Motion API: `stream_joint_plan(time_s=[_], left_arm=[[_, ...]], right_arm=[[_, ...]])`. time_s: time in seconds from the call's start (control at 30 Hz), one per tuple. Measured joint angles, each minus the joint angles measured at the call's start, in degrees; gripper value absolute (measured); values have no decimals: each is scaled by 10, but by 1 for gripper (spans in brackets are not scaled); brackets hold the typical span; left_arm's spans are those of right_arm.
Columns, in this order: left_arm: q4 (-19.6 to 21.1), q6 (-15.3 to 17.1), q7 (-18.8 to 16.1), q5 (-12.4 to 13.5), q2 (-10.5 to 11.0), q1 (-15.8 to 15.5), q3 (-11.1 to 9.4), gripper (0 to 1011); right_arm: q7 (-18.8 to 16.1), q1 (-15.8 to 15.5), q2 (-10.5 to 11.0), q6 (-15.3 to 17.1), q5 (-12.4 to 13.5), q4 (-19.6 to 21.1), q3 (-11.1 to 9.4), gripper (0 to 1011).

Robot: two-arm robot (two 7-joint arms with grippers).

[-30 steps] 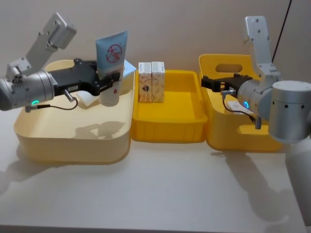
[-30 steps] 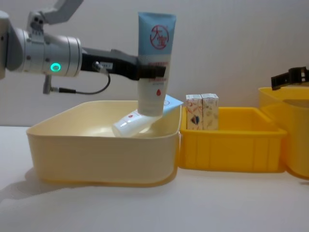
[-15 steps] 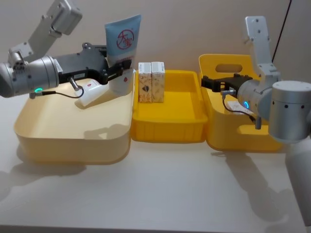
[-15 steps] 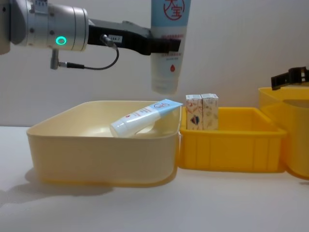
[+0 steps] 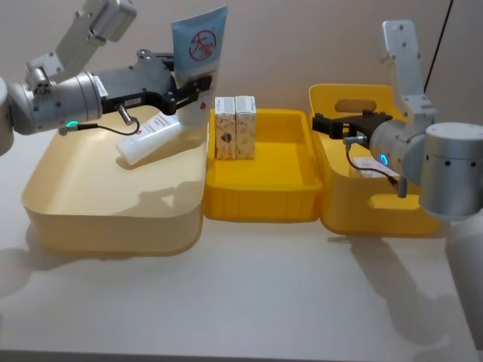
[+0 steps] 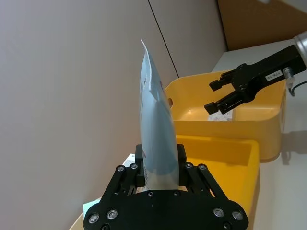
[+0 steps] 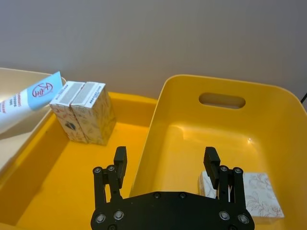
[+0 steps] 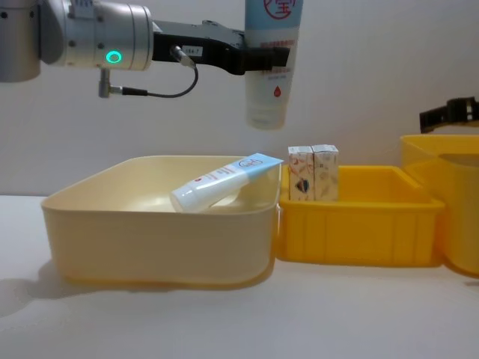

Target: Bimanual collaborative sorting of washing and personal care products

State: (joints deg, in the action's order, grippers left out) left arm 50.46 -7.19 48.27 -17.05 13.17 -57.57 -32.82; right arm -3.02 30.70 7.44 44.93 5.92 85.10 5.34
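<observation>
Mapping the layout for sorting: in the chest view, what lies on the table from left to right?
Cream bin with a tube lying in it → low yellow tray with two white cartons at its left end → tall yellow bin.

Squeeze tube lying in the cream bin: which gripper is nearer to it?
Left. The left gripper, gripping a second tube, hangs just above the lying tube's flat end. The right gripper is open over the tall yellow bin, far across.

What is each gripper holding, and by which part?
Left gripper clamps the squeeze tube around its middle, cap end down, flat end up. Right gripper is open and holds nothing.
</observation>
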Motion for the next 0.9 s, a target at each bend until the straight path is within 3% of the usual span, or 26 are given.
stream_joint_plan(time_s=[0.07,0.13,0.33,0.63,0.9], left_arm=[[-33,-16,9,-2,-11,-14,0,351],[-96,-47,27,-10,-31,-40,-4,351],[-227,-115,65,-33,-73,-96,-17,351],[-339,-172,98,-52,-109,-143,-27,351],[-384,-195,111,-60,-123,-162,-31,352]], right_arm=[[-4,0,2,-3,1,4,0,1001],[-12,0,4,-8,3,11,1,1001],[-39,-7,15,-25,12,40,2,1001],[-94,-20,33,-55,39,87,-4,1001],[-142,-28,48,-83,66,115,-9,1001]])
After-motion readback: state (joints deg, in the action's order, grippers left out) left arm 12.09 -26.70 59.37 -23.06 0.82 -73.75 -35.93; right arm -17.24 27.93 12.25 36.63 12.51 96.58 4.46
